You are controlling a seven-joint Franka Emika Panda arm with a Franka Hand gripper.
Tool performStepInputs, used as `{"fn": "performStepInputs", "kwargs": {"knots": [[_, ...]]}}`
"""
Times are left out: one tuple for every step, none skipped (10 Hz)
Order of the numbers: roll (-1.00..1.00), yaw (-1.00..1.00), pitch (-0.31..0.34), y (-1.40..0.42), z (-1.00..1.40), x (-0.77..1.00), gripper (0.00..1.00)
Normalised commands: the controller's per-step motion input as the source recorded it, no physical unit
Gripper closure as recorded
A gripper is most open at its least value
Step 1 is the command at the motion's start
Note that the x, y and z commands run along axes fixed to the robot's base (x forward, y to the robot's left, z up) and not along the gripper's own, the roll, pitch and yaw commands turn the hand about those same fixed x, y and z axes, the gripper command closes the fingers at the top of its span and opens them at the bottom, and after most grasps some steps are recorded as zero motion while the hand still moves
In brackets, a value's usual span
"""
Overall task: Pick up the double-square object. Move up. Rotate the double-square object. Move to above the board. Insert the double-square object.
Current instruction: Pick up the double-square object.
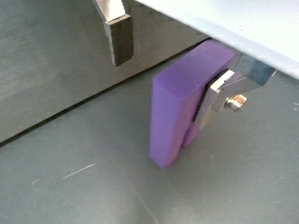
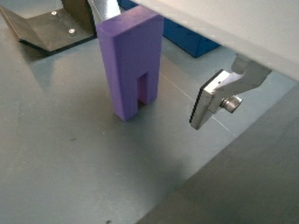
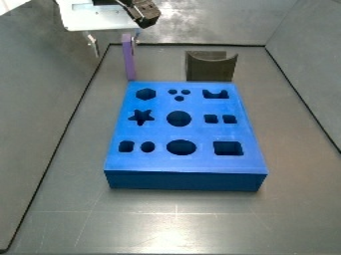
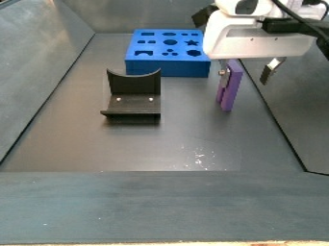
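The double-square object [image 2: 128, 66] stands upright on the floor, long axis vertical. The claw [image 1: 176, 61] is spread around it, one finger [image 1: 118, 37] apart from it, so closing comes next.

The work area is a dark grey, matte metal floor [image 4: 154, 144], flat and faintly scratched, with small pale scuffs and specks catching the light near its front edge. Low grey metal walls [image 4: 33, 86] rise around it, sloping outward, so the space reads as a shallow tray; a dark seam runs where wall meets floor. In a side view the left wall [image 3: 40, 70] shows a soft, diffuse sheen from overhead light. The far wall [image 3: 213, 20] is brushed, duller grey. In both wrist views the floor looks evenly lit, with soft shadows only.

The gripper [image 4: 251, 69] hangs near the right wall.
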Motion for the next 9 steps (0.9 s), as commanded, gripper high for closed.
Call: {"fn": "performStepInputs", "kwargs": {"knots": [[0.00, 0.00, 0.000, 0.00, 0.00, 0.00, 1.00], [0.00, 0.00, 0.000, 0.00, 0.00, 0.00, 1.00], [0.00, 0.00, 0.000, 0.00, 0.00, 0.00, 1.00], [0.00, 0.00, 0.000, 0.00, 0.00, 0.00, 1.00], [0.00, 0.00, 0.000, 0.00, 0.00, 0.00, 1.00], [0.00, 0.00, 0.000, 0.00, 0.00, 0.00, 1.00], [0.00, 0.00, 0.000, 0.00, 0.00, 0.00, 1.00], [0.00, 0.00, 0.000, 0.00, 0.00, 0.00, 1.00], [0.00, 0.00, 0.000, 0.00, 0.00, 0.00, 1.00]]}}
